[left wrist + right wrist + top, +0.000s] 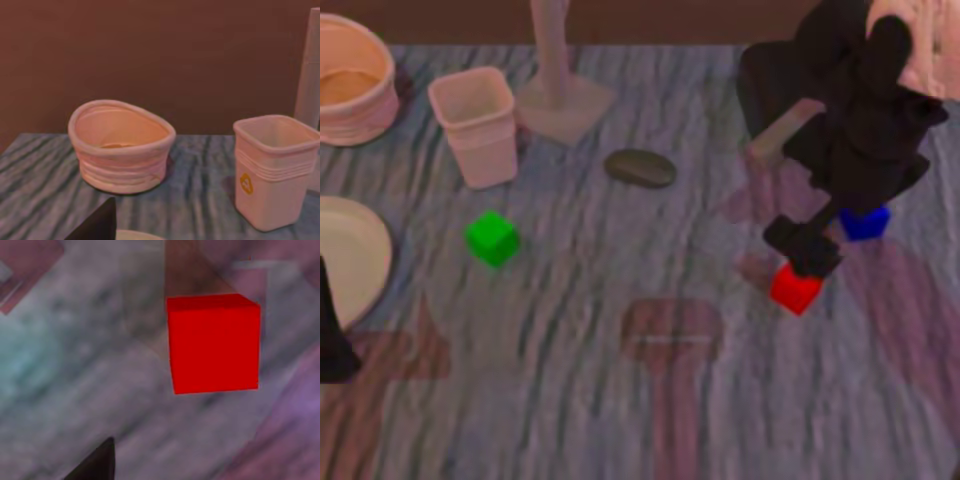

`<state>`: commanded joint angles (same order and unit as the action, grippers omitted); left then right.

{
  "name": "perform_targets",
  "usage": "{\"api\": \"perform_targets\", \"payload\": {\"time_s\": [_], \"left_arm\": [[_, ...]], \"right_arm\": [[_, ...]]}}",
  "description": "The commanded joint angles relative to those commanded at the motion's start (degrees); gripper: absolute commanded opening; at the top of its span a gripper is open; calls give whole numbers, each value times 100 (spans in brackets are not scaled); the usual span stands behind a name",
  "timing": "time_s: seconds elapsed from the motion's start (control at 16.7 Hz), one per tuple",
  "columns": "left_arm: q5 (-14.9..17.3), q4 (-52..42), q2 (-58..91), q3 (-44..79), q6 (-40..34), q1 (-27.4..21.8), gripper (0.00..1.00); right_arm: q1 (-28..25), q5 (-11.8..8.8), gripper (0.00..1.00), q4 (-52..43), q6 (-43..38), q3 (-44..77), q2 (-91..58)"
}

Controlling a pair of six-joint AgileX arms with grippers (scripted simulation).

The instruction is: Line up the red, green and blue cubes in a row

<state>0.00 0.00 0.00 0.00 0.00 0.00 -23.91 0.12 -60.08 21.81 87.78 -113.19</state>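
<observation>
Toward the table's right side, the red cube [795,288] sits flat, turned slightly askew to the table edges, with the blue cube [864,222] near it farther back. Well apart at the left lies the green cube [492,238]. Reaching down from the far right, the right gripper [802,250] hangs just above the red cube; its finger spread cannot be told. At the left edge, the left gripper [332,345] is parked.

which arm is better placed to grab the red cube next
Right. The right gripper hangs just above the red cube, which fills its wrist view. The left gripper is parked at the table's far left edge.
</observation>
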Motion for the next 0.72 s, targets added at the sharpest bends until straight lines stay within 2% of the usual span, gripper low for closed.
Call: {"api": "perform_targets", "payload": {"time_s": [0.24,0.72], "left_arm": [[0,0,0,0,0,0,100],[0,0,0,0,0,0,100]], "right_arm": [[-163,0,100,-364,148,638,-707],[-161,1,100,-144,162,502,-826]]}}
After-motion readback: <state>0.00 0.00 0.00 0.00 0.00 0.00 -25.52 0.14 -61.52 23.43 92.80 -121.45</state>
